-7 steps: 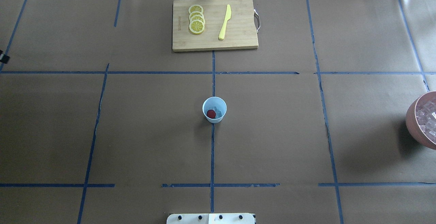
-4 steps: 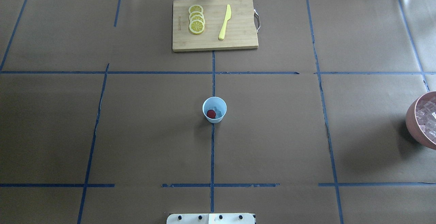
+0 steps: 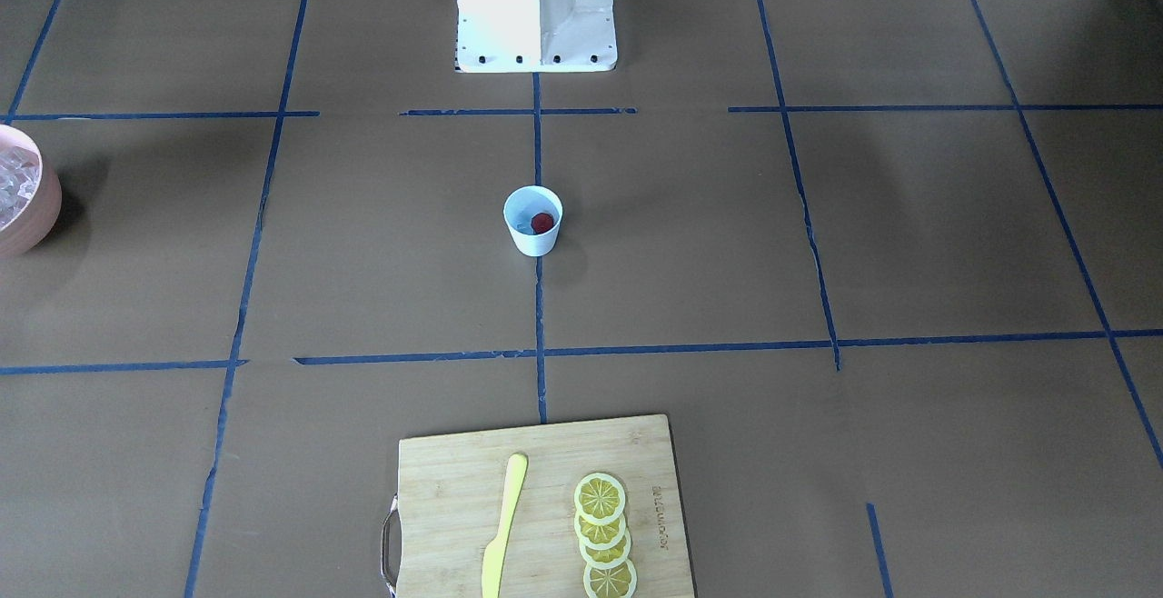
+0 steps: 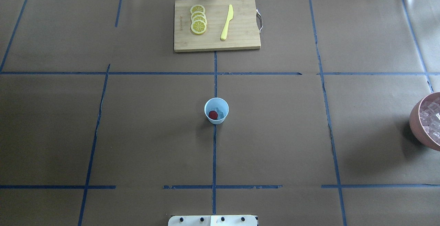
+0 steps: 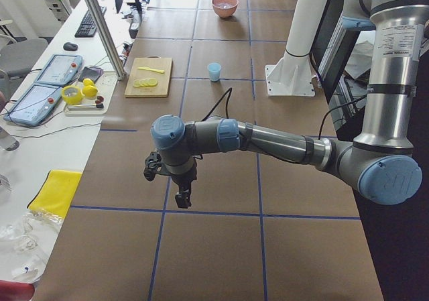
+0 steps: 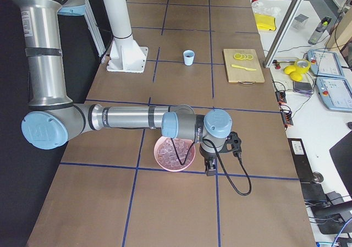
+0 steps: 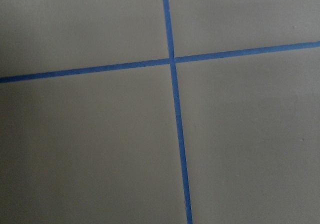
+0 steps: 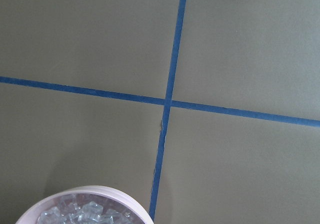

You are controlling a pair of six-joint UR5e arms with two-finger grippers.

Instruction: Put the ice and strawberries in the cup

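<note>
Cup (image 4: 216,111): upright at the table's centre, on the blue tape line, in the same spot as a second ago. Contents: one strawberry (image 4: 213,114) on the bottom, ice (image 4: 222,112) touching it. Left gripper (image 5: 182,199): a second ago a dark tip showed at the overhead view's left edge. It has since left that view and hangs over bare table, well apart from the cup. I cannot tell how its jaws stand. Right gripper (image 6: 210,169): just beside the pink bowl (image 4: 415,126) of ice cubes (image 4: 431,116), outside its rim, jaws likewise unreadable. Cutting board (image 4: 240,40), lemon slices (image 4: 198,19), yellow knife (image 4: 227,22): unmoved. My reading: both ingredients are in the cup and both arms are clear of it, so the task looks complete.
</note>
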